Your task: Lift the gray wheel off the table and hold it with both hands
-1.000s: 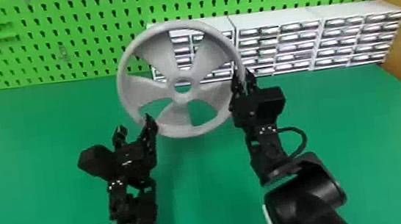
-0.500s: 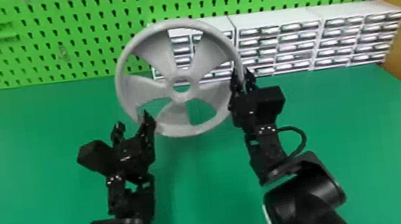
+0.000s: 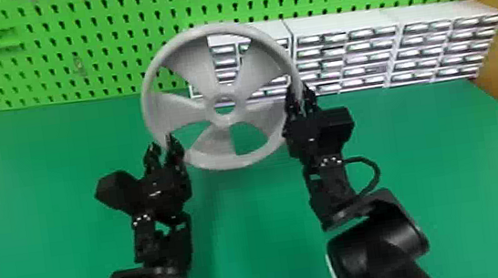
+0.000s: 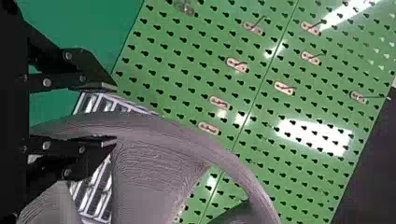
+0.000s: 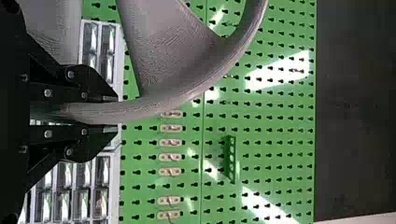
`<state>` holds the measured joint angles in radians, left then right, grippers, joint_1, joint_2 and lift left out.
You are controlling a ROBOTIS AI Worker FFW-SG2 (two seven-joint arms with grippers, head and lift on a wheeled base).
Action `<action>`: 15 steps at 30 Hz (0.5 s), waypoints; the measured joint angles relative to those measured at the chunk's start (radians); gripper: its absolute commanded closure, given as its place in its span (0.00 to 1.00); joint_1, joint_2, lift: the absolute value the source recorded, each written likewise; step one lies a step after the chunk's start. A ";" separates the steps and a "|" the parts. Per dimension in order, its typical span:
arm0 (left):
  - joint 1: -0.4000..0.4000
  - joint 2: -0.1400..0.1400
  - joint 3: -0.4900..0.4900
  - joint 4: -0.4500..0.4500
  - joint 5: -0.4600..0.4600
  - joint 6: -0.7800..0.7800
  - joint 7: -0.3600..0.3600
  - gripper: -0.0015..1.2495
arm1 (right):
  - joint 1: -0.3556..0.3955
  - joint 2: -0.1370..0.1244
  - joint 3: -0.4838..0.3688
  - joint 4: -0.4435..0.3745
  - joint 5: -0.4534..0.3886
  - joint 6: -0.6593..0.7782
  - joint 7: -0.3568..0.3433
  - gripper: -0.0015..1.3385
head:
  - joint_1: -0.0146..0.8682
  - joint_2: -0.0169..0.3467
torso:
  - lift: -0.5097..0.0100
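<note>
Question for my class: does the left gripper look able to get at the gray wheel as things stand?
Probably yes: the left gripper is open right at the rim of the gray wheel, and nothing seems to block it.

- Bright, even light on the table [image 3: 439,161].
- Soft, faint shadow below the wheel [image 3: 228,159].
- White glare patches on the pegboard [image 4: 187,70] in both wrist views.
- Highlights on the drawers [image 3: 338,23].

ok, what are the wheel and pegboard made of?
Gray wheel: likely 3D-printed plastic, satin; fine layer-like lines cover its spokes. Green pegboard: probably painted sheet metal, glossy; bright light patches reflect off it, though plastic can't be ruled out.
</note>
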<state>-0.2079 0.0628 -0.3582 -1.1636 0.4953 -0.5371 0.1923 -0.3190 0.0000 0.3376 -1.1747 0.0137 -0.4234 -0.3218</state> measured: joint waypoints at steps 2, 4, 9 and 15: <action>-0.001 -0.001 -0.007 0.000 -0.006 0.000 0.024 0.75 | 0.000 0.000 0.000 0.000 0.000 0.000 0.000 0.90 | 0.82 0.09 | 0.79; -0.001 -0.002 -0.013 0.000 -0.014 0.000 0.041 0.78 | 0.000 0.000 0.000 0.000 0.000 0.000 0.000 0.90 | 0.82 0.09 | 0.79; -0.002 -0.005 -0.027 -0.001 -0.032 -0.001 0.082 0.80 | 0.001 0.000 -0.001 0.000 0.001 0.000 0.000 0.90 | 0.82 0.09 | 0.79; -0.002 -0.009 -0.033 -0.002 -0.046 -0.001 0.103 0.80 | 0.002 0.000 -0.002 -0.002 0.002 0.000 0.000 0.90 | 0.82 0.09 | 0.79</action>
<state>-0.2097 0.0541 -0.3907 -1.1658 0.4495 -0.5385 0.2951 -0.3166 0.0000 0.3359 -1.1763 0.0155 -0.4234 -0.3222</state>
